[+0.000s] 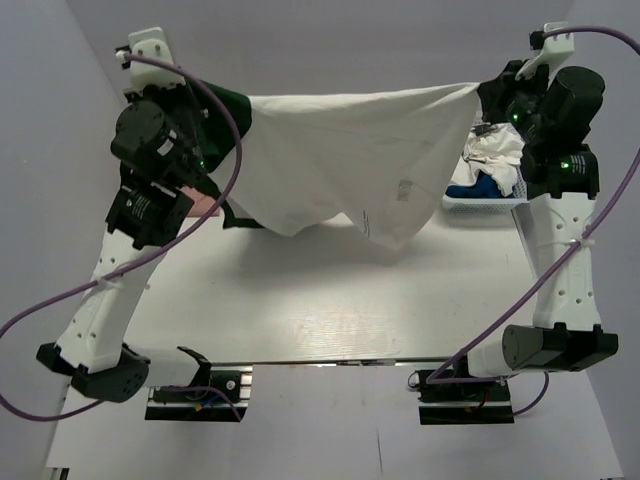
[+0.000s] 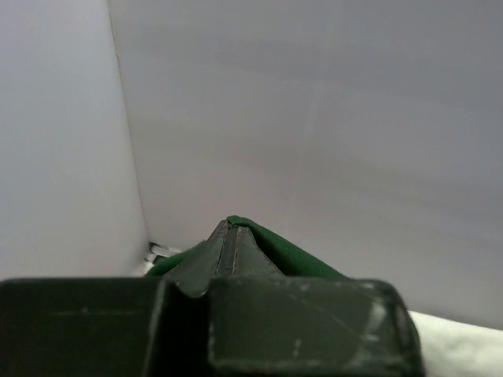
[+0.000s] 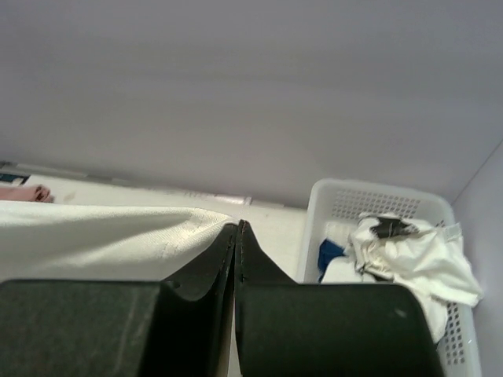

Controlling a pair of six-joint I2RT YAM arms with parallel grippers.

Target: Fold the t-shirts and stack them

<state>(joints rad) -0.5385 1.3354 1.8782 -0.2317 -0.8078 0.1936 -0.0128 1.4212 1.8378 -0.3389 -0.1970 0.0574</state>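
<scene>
A white t-shirt with dark green sleeves (image 1: 350,150) hangs stretched in the air between both grippers, its lower edge drooping toward the table (image 1: 330,310). My left gripper (image 1: 212,118) is shut on the green sleeve; in the left wrist view the green cloth (image 2: 295,253) pokes out of the closed left gripper (image 2: 228,225). My right gripper (image 1: 484,98) is shut on the shirt's other end, and in the right wrist view white cloth (image 3: 102,236) runs left from its closed tips (image 3: 238,226). A pink t-shirt (image 1: 205,204) peeks out beneath the left arm.
A white lattice basket (image 1: 480,204) stands at the back right under the right arm, holding a crumpled white t-shirt (image 3: 409,255) and a blue t-shirt (image 3: 330,253). Grey walls close in behind and on both sides. Purple cables loop from each arm.
</scene>
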